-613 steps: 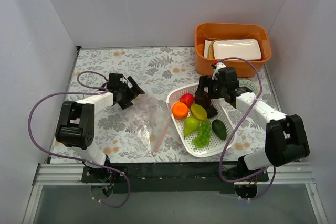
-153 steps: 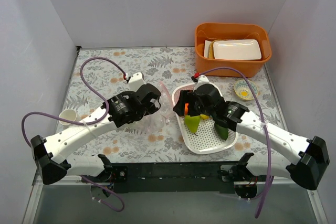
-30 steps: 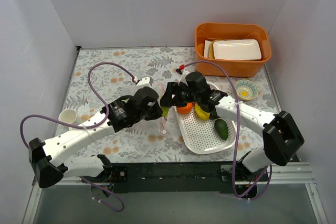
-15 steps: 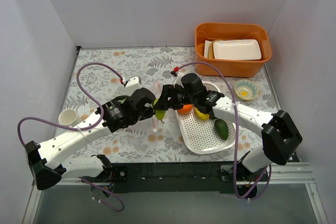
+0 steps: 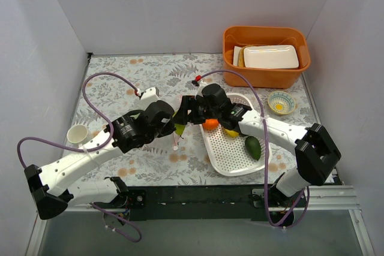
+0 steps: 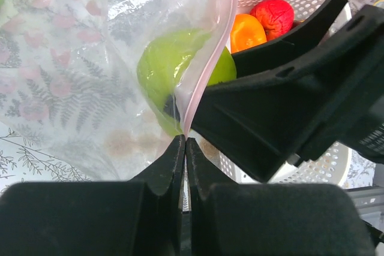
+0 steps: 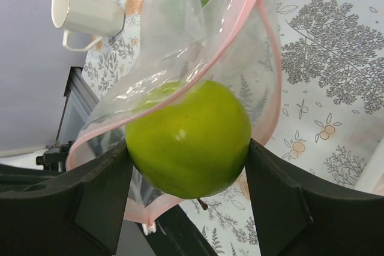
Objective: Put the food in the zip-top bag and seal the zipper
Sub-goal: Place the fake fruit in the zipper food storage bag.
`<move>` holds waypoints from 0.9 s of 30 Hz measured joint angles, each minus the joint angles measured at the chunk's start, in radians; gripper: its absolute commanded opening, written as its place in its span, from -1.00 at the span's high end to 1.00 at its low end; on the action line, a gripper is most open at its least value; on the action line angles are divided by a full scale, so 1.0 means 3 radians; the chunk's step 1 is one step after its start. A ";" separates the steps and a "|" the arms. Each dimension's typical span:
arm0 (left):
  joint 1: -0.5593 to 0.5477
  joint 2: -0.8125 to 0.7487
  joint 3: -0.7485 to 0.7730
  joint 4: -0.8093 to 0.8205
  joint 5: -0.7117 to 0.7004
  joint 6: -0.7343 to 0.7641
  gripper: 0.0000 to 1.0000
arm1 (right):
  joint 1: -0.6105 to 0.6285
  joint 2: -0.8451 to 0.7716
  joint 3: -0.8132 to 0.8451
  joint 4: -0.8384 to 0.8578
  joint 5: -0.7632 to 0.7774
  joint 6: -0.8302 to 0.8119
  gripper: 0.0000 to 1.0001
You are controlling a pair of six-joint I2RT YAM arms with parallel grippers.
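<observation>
Pear at the bag mouth, both arms engaged

Right end effector [image 7: 187, 141]: clamped on the green pear [image 7: 192, 127], one finger on either side, with the fruit filling the gap. The pear sits in the mouth of the zip-top bag [image 6: 84, 70], raised off the bench [image 5: 120, 82].

Zipper [image 6: 211, 52]: in the left wrist view it crosses the front of the pear. Part of the fruit shows through the film and part is bare. In the right wrist view the pink strip loops round the pear, over its upper left and down its right side.

Left end effector [image 6: 184, 145]: jaws pressed together, pinching the bag's edge where the pink strip comes down. The film above the pinch is crinkled and the mouth is held agape.

A second green shape shows through the film deeper in the bag. Too little of it is visible to name the fruit.

Basket [image 5: 228, 155]: on the bench just right of the two end effectors.
- Orange [image 5: 210, 124] and red apple [image 6: 273, 16] lie side by side at the end nearest the bag.
- Yellow-green fruit [image 5: 231, 132] is just beside the orange.
- Avocado [image 5: 252, 147] lies apart, by the right rim.

White cup [image 5: 77, 133]: at the bench's left side, well apart from the bag. Orange bin [image 5: 264, 77]: far right corner. Small bowl [image 5: 280, 102]: near the bin, on its near side.
</observation>
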 measured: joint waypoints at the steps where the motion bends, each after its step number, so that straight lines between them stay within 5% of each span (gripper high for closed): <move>1: 0.0000 -0.0027 0.0001 0.0000 0.0001 0.0001 1.00 | 0.0000 0.0006 0.0000 0.0001 0.0037 0.0013 0.05; 27: 0.0000 -0.0161 -0.0025 -0.0010 0.0041 -0.0037 1.00 | 0.0048 0.0056 -0.0090 0.0352 0.0178 0.0455 -0.06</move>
